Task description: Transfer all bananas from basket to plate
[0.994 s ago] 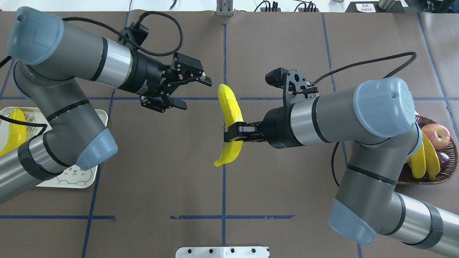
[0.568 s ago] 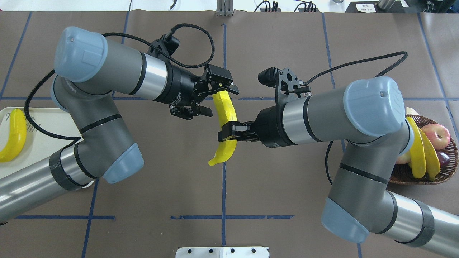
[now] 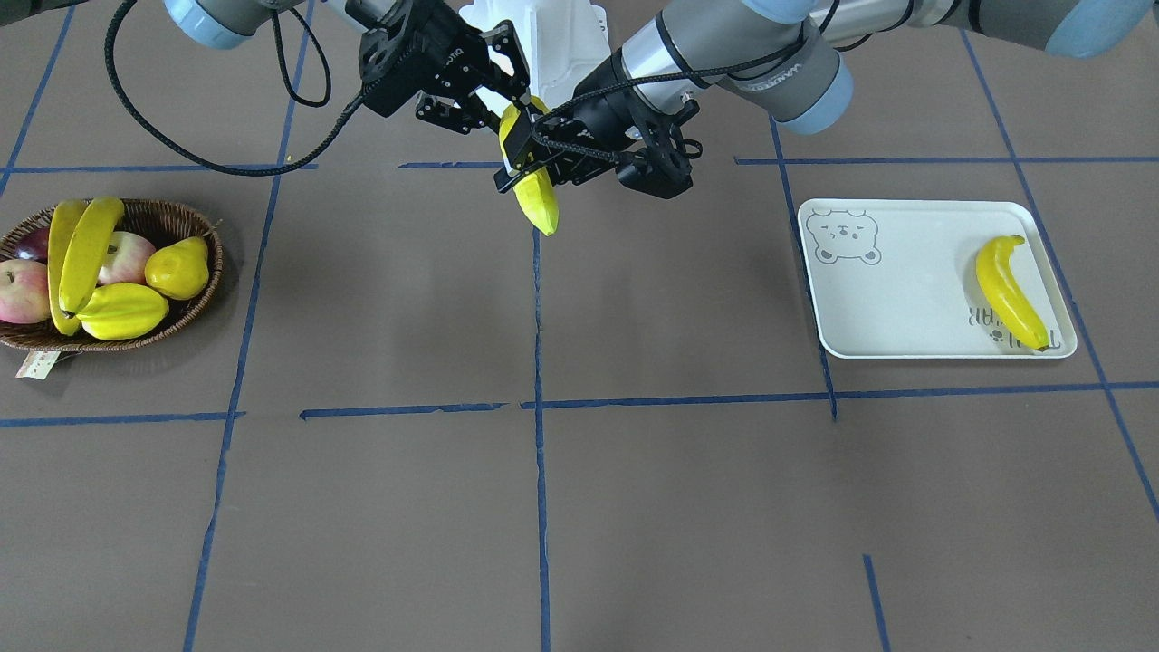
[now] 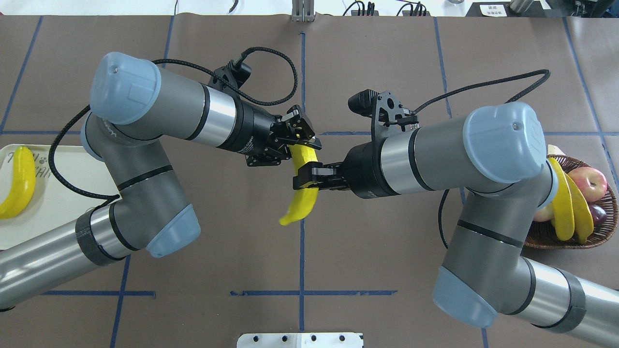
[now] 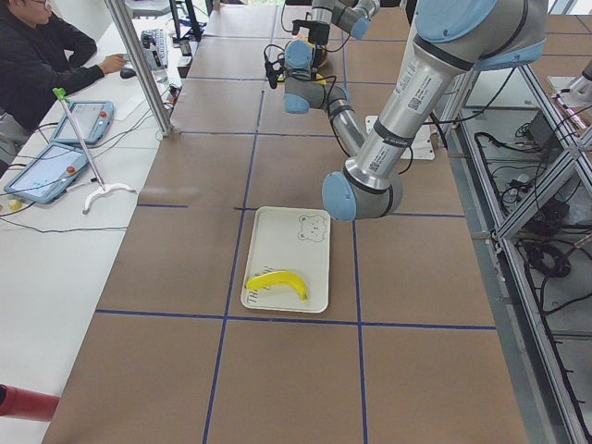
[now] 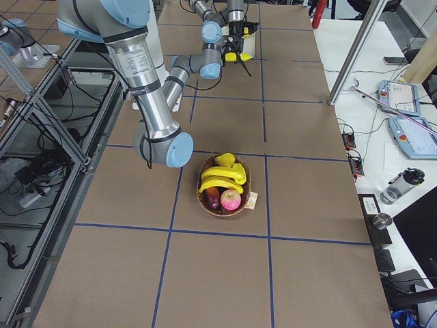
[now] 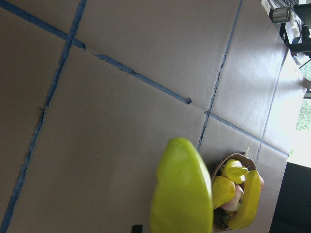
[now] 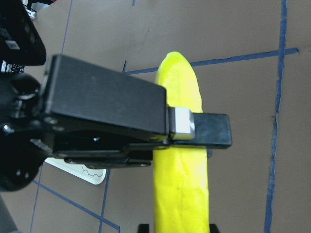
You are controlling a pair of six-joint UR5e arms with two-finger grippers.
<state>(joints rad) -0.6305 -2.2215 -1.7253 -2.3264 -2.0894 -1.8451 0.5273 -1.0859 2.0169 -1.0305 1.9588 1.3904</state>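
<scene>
a long, curved, bright yellow banana [image 4: 302, 203] hangs in mid-air over the middle of the brown paper-covered table [image 4: 213, 251]. it is well apart from both the dark brown woven wicker basket [image 3: 197, 222] and the flat rectangular off-white plate [image 3: 905, 299] with its grey bear drawing. the right gripper [image 4: 309, 177] is clamped across the banana's middle, a finger pressed to each side, as its wrist view shows plainly. the left gripper [image 4: 300, 142] appears drawn in around the end farther from the robot. a second banana [image 3: 1008, 292] lies on the plate. two more bananas [image 3: 83, 249] lean in the basket among red apples [image 3: 20, 292], a stubby yellow pear [image 3: 178, 269] and a ridged yellow starfruit [image 3: 122, 311].

the hand-over looks half made, and the risk lies in its timing. if the right gripper lets go before the left has a sure hold, the banana would likely drop to the table. a grip so near one tapering end could also let the fruit swing or slip out. the two grippers sit just beside each other and might knock together as they part.

the left fingers' contact is hidden under the gripper's own linkage from overhead. the left wrist view gives only a blurred yellow end and no fingers, so how firmly that gripper holds cannot be told. both side views show the exchange too small to read.
</scene>
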